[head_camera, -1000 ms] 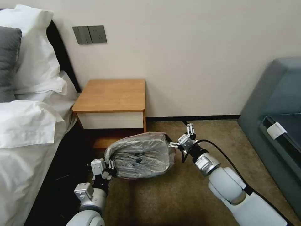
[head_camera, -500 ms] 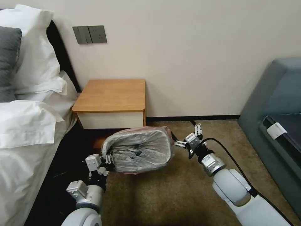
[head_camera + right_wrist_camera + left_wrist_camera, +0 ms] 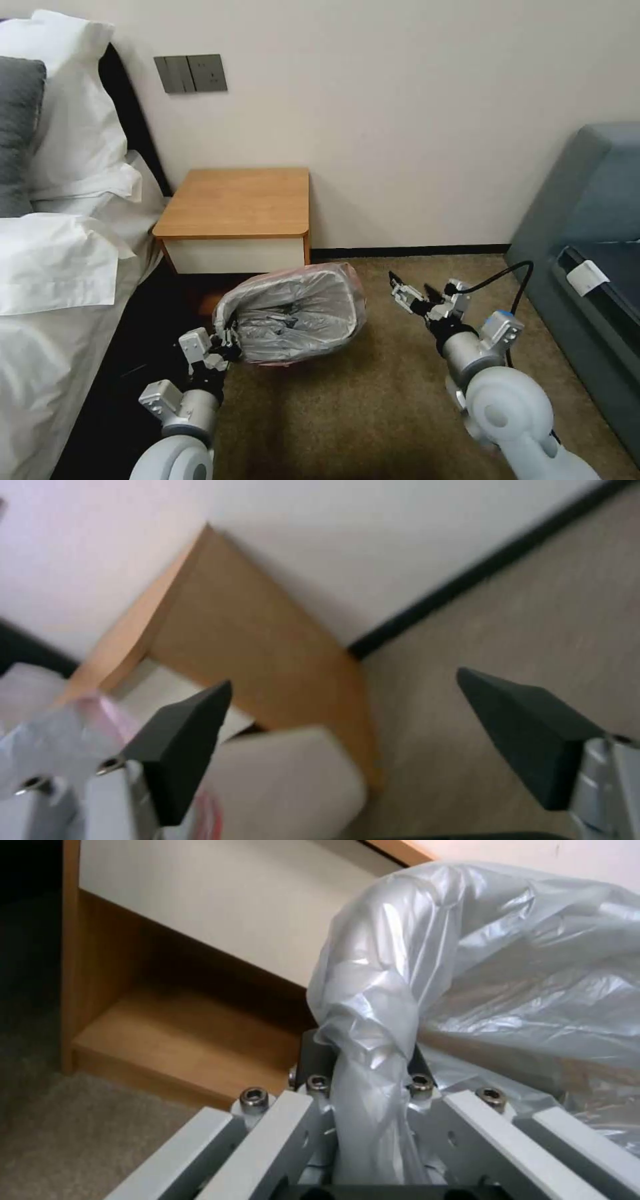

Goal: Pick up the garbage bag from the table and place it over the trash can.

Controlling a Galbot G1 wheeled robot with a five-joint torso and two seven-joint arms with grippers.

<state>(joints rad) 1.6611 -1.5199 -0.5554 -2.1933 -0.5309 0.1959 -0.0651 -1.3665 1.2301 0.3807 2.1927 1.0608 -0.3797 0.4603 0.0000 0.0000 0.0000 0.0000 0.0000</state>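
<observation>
The grey crinkly garbage bag [image 3: 293,310] with its pinkish-red rim is stretched over the trash can, which is held above the carpet in front of the table [image 3: 240,200]. Its mouth faces me. In the right wrist view a beige wall of the trash can [image 3: 287,780] shows beside the bag's pink edge [image 3: 87,715]. My left gripper [image 3: 223,340] is at the bag's left edge, shut on a twisted strand of the bag [image 3: 370,1120]. My right gripper [image 3: 410,293] hovers open to the right of the bag, apart from it, with nothing between its dark fingertips [image 3: 180,740].
A bed with white pillows [image 3: 60,267] runs along the left. A grey-blue sofa [image 3: 587,253] stands at the right. Bare carpet [image 3: 347,413] lies between them. The table's open lower shelf [image 3: 180,1035] is just behind the bag.
My right gripper has drawn back to the right, away from the bag's right edge, and its wrist has turned. The left gripper keeps its hold; the bag has shifted slightly left.
</observation>
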